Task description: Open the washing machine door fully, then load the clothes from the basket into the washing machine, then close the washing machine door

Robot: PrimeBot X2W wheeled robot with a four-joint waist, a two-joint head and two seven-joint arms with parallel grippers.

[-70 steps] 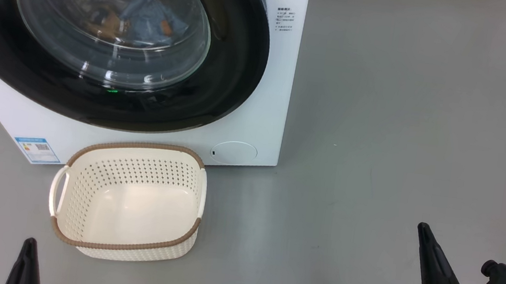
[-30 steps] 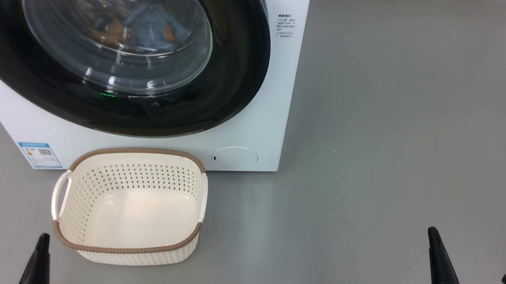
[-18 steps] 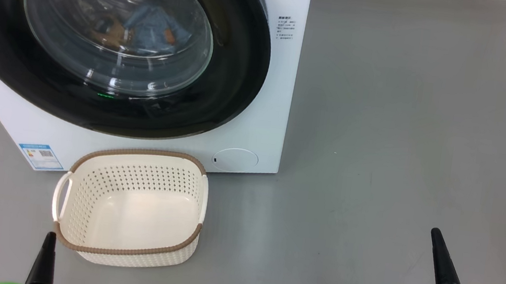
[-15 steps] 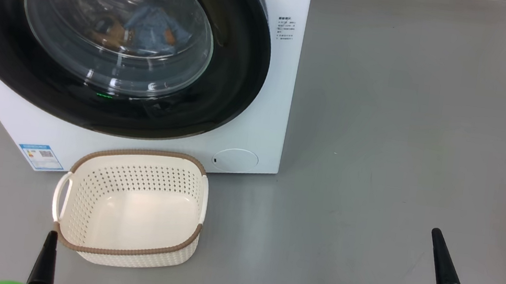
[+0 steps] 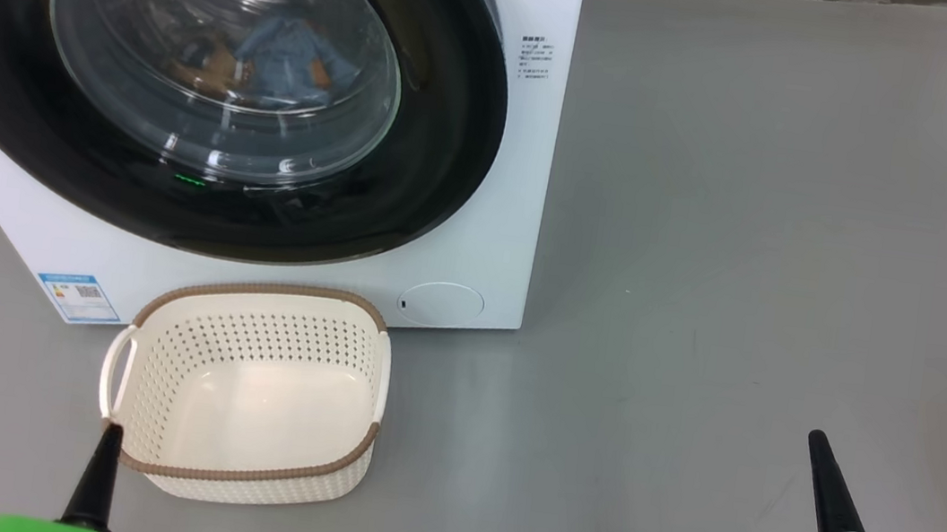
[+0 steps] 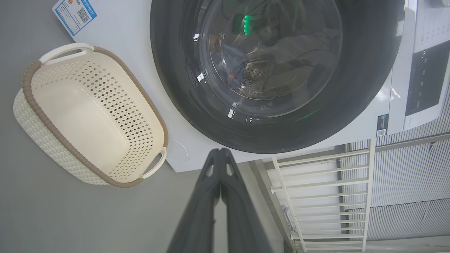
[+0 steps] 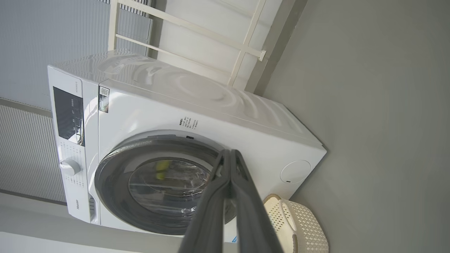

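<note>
Washing machine door point(image 5: 223, 63) is closed flat against the washing machine point(image 5: 477, 239), and the right wrist view confirms it sits flush from the side. The clothes point(image 5: 286, 62) are inside the drum, seen through the glass bowl as a blue heap with orange-brown patches. In the left wrist view they are just a dim bluish smudge behind reflections, with a green light reflected high on the glass. The basket point(image 5: 263, 287) stands on the grey floor point(image 5: 756, 246) right in front of the machine, below the door, its bare cream bottom showing. The blue label sticker point(image 5: 78, 297) is to its left on the machine front and the round flap point(image 5: 440, 303) to its right. The left gripper point(image 5: 111, 434) is at the lower left with its two fingers pressed together, holding nothing. Its tip lines up with the basket's near-left corner, and I can't tell whether they touch. The left wrist view shows its fingers meeting at one point, with the basket off to the side. The right gripper point(image 5: 818, 439) is at the lower right over bare floor, well apart from the basket, also closed on nothing, and the right wrist view shows its tips meeting. The right wrist view adds the control panel point(image 7: 68, 116) and knob point(image 7: 69, 167). The left wrist view adds a white rack point(image 6: 316, 189) beside the machine.
</note>
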